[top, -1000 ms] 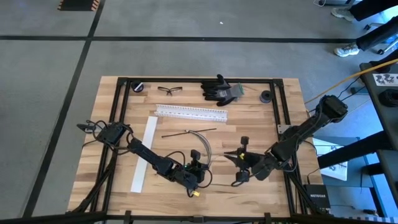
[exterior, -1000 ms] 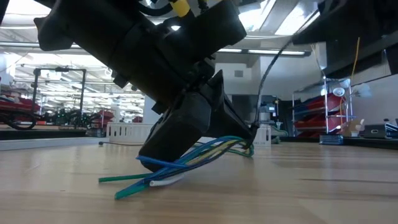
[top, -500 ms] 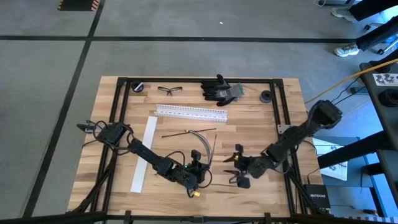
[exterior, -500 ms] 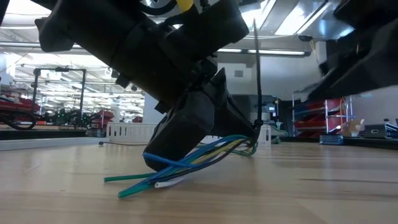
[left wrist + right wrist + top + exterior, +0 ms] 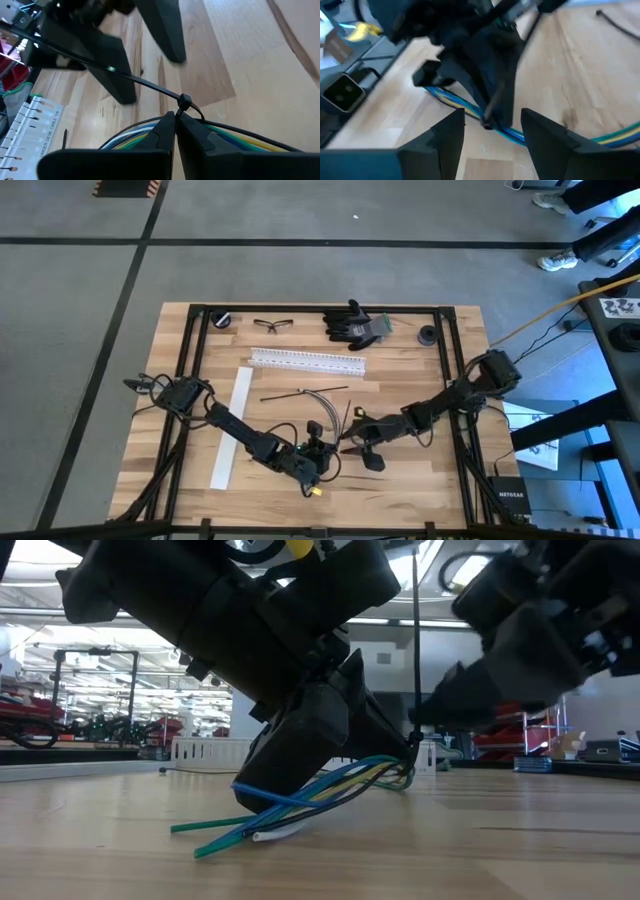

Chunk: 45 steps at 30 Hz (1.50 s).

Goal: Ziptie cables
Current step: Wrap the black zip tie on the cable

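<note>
Left hand (image 5: 175, 131) clamped on zip tie round coloured cables (image 5: 300, 805); right hand (image 5: 492, 127) half-open at zip tie (image 5: 184, 101), could miss the tail

Left gripper (image 5: 330, 755) shut on zip tie round cables (image 5: 300, 802), a blue, green, yellow and white bundle trailing onto table (image 5: 500, 840). Zip tie (image 5: 415, 660) stands upright. Right gripper (image 5: 425, 718) beside it.

Two readable markings: on the white slotted rail (image 5: 30, 131), in the left wrist view, grey print runs along its face, something like "UNDER DESK CABLE". A dark box (image 5: 508, 500) off the surface's corner carries white lettering reading "NETGEAR".
</note>
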Available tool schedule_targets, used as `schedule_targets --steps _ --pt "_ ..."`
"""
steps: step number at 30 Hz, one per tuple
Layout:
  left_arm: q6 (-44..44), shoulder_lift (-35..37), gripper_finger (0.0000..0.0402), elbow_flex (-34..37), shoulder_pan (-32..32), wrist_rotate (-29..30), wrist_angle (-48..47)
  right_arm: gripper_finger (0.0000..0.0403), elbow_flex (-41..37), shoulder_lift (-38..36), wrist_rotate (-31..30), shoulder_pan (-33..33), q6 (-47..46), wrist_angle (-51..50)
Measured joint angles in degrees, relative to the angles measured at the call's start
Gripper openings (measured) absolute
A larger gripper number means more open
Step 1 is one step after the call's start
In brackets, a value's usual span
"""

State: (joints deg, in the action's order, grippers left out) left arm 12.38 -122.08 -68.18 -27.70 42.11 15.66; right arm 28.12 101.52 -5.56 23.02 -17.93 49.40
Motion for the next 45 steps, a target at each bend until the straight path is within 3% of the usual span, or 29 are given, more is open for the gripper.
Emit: schedule_targets --steps 5,17,22,28,32,35,39,42,45 --pt "0.0 0.0 0.0 0.0 0.0 0.0 0.0 0.0151 3.0 3.2 2.8 -0.2 1.2 0.3" --pt "0.0 0.0 0.0 0.0 0.0 -0.1 0.0 0.0007 3.5 3.8 3.2 -0.2 5.9 0.0" --pt "1.6 0.0 0.0 -0.1 -0.1 0.0 -0.5 0.0 3.5 2.1 -4.1 1.6 10.9 -2.2" --pt "0.8 -1.2 0.0 -0.1 -0.4 -0.7 -3.0 0.0 3.5 -12.8 -11.4 2.1 16.7 -17.4" --pt "1.1 -2.1 0.0 -0.1 -0.3 -0.9 -1.4 0.0 3.3 -20.7 -12.9 2.1 17.1 -23.4" --pt "0.4 -1.6 0.0 0.0 0.2 -0.9 0.0 0.0 3.3 -23.7 -12.9 2.1 13.3 -31.8" --pt "-0.2 -1.3 0.0 -0.1 0.3 -0.6 0.3 0.001 3.5 -26.2 -12.8 2.2 -0.1 -44.9" --pt "-0.4 -1.2 0.0 -0.1 0.3 -0.6 0.3 0.0035 1.9 -25.3 -11.7 3.4 -5.6 -46.1" --pt "-1.1 -1.2 0.0 -0.1 0.3 -0.5 0.3 0.0073 -0.1 -22.5 -11.4 4.8 -6.5 -40.2"
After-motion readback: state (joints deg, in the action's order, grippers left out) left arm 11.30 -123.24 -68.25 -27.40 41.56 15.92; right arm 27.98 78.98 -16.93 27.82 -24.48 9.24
